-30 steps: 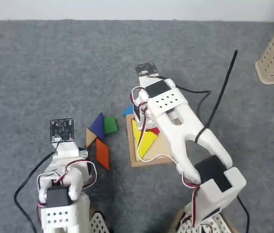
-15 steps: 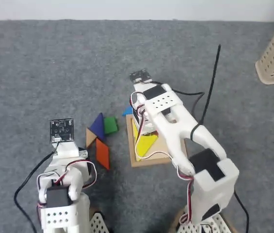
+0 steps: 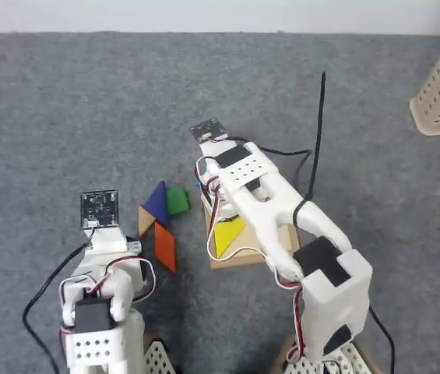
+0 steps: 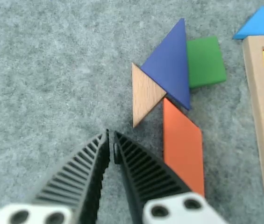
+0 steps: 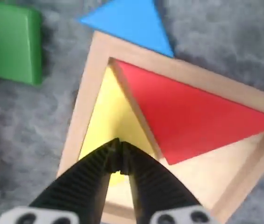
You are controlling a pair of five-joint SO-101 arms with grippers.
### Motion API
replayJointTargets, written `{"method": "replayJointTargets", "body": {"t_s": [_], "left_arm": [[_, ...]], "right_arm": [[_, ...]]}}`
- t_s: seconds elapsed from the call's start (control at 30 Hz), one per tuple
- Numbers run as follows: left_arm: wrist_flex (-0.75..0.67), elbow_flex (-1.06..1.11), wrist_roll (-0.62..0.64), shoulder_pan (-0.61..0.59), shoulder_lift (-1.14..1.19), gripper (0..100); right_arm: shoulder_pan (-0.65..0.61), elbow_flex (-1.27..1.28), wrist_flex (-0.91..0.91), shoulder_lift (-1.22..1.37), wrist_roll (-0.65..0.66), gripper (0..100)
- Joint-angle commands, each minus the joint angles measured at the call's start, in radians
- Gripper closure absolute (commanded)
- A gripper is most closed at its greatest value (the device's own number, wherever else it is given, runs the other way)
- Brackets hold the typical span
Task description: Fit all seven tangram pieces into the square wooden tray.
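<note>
Swinging sideways over the tray (image 3: 231, 259), the right arm is now hanging closer to the loose pieces than a second ago, while the left arm is staying put. The left gripper (image 4: 111, 139) is hovering over bare carpet, claw together and empty, just short of the wooden triangle (image 4: 145, 93), orange parallelogram (image 4: 182, 144), dark blue triangle (image 4: 171, 70) and green square (image 4: 205, 61). The right gripper (image 5: 120, 156) is also keeping its claw together, tips over the yellow triangle (image 5: 106, 116) seated in the tray. Probably it is finishing with that piece, with five pieces still waiting outside. The right wrist view is revealing the red triangle (image 5: 188, 112) seated alongside and the light blue triangle (image 5: 127, 21) touching the tray's outer rim, where the high view has the arm lying across that part.
</note>
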Motion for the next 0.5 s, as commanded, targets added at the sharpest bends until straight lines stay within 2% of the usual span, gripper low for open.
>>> {"method": "replayJointTargets", "body": {"t_s": [0.0,0.17,0.3,0.47], "left_arm": [[0.002,-0.005,0.009,-0.002,-0.020,99],[0.002,-0.005,0.009,-0.002,-0.020,99],[0.002,-0.005,0.009,-0.002,-0.020,99],[0.002,-0.005,0.009,-0.002,-0.020,99]], "right_arm": [[-0.002,-0.064,0.045,-0.070,0.015,99.2],[0.120,-0.058,0.130,-0.282,0.021,99.2],[0.216,0.086,-0.025,-0.361,0.028,99.2],[0.199,0.212,-0.191,-0.298,0.127,99.2]]}}
